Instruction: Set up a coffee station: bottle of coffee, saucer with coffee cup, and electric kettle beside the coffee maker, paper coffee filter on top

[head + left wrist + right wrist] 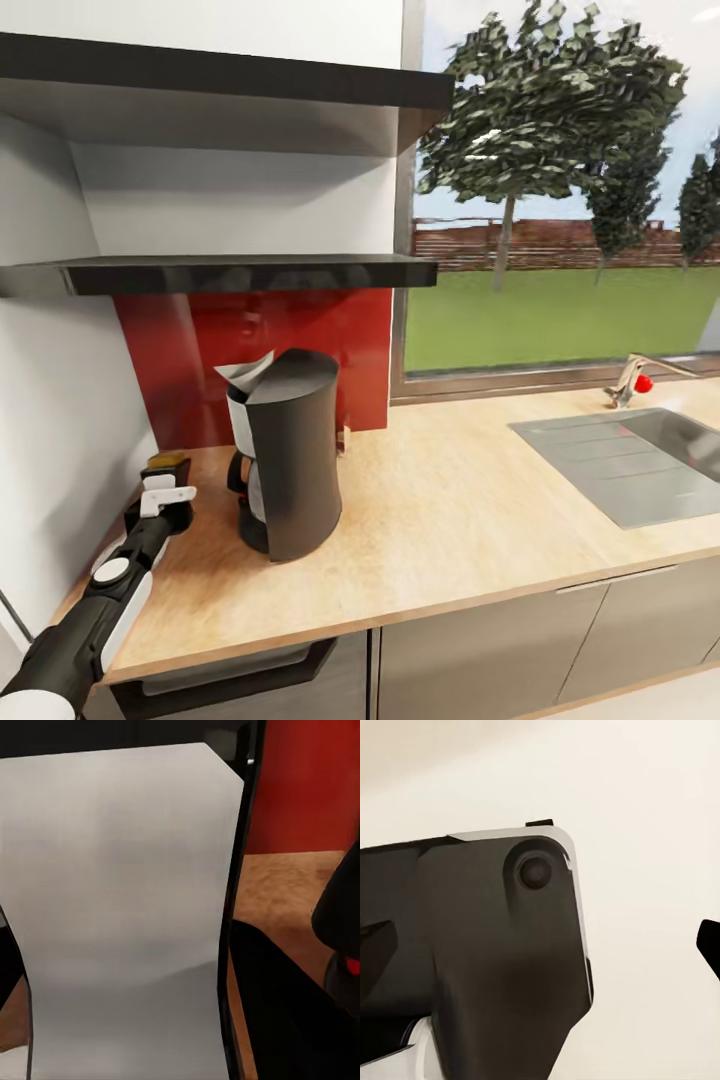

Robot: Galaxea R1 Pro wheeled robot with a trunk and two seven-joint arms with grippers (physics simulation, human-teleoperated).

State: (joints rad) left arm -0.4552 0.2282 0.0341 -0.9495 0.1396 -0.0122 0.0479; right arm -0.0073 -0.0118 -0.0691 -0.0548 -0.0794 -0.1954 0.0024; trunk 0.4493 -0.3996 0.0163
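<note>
- One task item stands correctly placed: the coffee maker [288, 455], a dark matte curved body, sits on the countertop [460, 500] before the glossy red backsplash [200, 350].
- A white folded paper coffee filter [245, 375] rests at the top of the coffee maker, tilted, its pointed edge rising above the lid.
- The left gripper [166, 482] is low over the counter's left corner, beside the coffee maker, at a small brown-topped object [167, 462] that may be the bottle of coffee; identity and contact cannot be confirmed.
- Left claw opening: cannot tell; the left wrist view is blocked by a smooth white panel.
- Right claw: the right wrist view gives dark housing against a pale surface; its opening cannot be told.
- Judgement: if this is the bottle placement, set it upright just beside the machine, release cleanly, withdraw without brushing the filter.
- Countertop is pale wood grain; the sink [640, 460] is brushed grey metal, well apart.
</note>
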